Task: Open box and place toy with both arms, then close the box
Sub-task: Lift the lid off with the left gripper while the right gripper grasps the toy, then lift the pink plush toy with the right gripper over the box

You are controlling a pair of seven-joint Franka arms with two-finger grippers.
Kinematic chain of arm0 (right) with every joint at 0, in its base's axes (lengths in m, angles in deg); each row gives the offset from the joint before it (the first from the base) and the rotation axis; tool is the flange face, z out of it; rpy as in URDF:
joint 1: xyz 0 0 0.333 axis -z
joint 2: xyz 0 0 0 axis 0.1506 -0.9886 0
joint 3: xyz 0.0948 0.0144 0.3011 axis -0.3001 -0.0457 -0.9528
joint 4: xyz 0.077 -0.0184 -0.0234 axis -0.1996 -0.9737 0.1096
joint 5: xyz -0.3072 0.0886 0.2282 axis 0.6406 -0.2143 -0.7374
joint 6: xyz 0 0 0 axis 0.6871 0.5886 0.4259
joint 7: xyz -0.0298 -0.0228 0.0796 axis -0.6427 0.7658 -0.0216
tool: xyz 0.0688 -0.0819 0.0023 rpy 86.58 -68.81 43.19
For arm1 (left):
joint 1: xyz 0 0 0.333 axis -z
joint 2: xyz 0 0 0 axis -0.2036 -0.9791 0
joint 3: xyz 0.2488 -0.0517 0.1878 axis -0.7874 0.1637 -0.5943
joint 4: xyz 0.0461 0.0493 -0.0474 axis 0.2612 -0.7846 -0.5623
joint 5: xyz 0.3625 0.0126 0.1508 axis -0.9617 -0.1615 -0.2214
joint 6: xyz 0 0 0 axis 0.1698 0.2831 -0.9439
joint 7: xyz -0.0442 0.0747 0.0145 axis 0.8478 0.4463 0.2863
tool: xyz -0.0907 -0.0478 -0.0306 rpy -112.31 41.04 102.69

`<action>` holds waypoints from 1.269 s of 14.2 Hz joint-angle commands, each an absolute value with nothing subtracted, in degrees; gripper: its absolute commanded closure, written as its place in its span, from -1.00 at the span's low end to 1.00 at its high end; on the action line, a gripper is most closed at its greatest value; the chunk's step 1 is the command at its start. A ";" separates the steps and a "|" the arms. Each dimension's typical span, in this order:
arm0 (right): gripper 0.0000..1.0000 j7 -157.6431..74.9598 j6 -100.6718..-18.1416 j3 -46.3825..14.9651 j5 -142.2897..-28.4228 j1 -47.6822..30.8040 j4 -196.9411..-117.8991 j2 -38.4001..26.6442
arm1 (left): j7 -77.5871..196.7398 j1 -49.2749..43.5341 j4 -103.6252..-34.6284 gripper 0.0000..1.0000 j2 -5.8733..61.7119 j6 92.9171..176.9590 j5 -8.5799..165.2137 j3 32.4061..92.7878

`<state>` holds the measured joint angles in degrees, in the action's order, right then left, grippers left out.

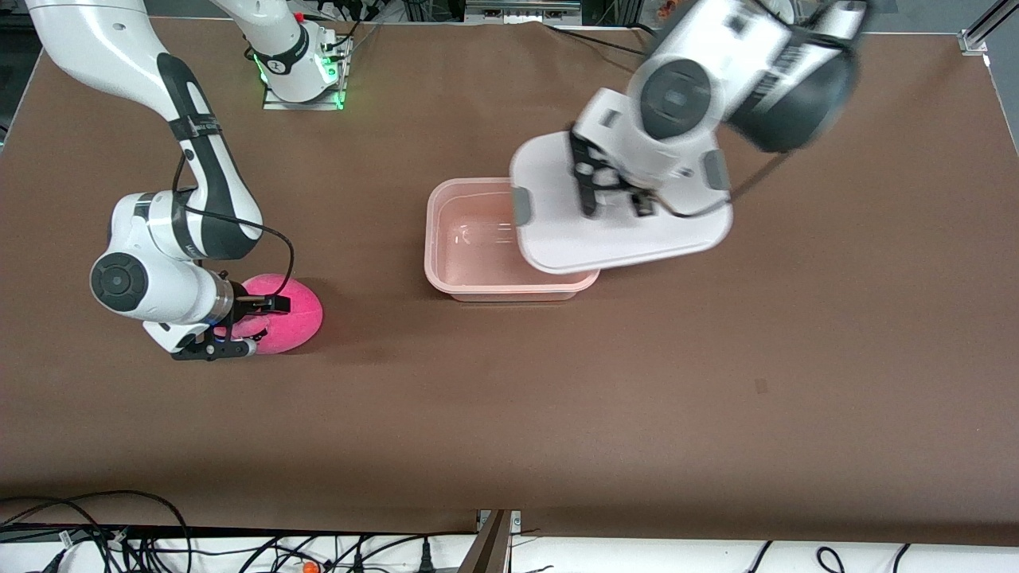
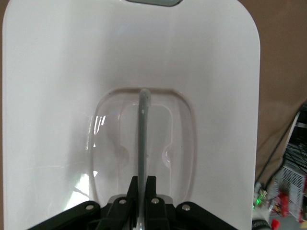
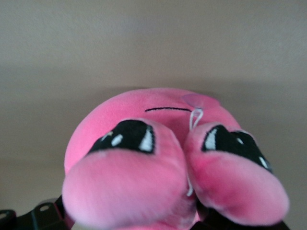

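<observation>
The box (image 1: 435,239), a pale pink tub, stands open near the table's middle with nothing in it. Its white lid (image 1: 629,239) hangs tilted over the box's end toward the left arm. My left gripper (image 1: 614,199) is shut on the lid's clear handle (image 2: 143,129), which runs between its fingertips (image 2: 143,184) across the lid (image 2: 53,96). The bright pink toy (image 1: 301,312) lies on the table toward the right arm's end. My right gripper (image 1: 248,325) is down at it, open, one finger on each side. The toy (image 3: 139,139) fills the lower middle of the right wrist view and hides part of the fingers.
The brown table (image 1: 637,398) runs bare from the box toward the front camera. The right arm's base (image 1: 301,76) stands at the table's back edge. Cables (image 1: 119,533) hang below the front edge.
</observation>
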<state>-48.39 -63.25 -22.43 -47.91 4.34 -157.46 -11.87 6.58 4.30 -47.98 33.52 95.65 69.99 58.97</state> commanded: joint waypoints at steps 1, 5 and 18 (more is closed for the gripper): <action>0.75 -46.82 -62.71 -22.48 -47.90 4.35 -158.69 -10.10 | -0.38 -4.86 -44.57 1.00 32.80 89.16 70.73 58.95; 1.00 -42.52 -59.89 -22.48 -47.81 4.35 -157.19 -8.17 | -15.56 -17.17 -44.21 1.00 32.80 85.98 68.02 58.95; 1.00 -25.19 -43.29 -30.55 -47.46 -2.49 -139.36 -7.02 | -19.91 -17.90 -39.55 1.00 30.07 86.68 62.38 59.12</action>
<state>-27.21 -46.24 -28.91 -47.91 -0.52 -142.01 -6.75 -19.08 -18.00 -41.99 31.15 87.92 63.40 58.74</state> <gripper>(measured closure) 0.947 0.925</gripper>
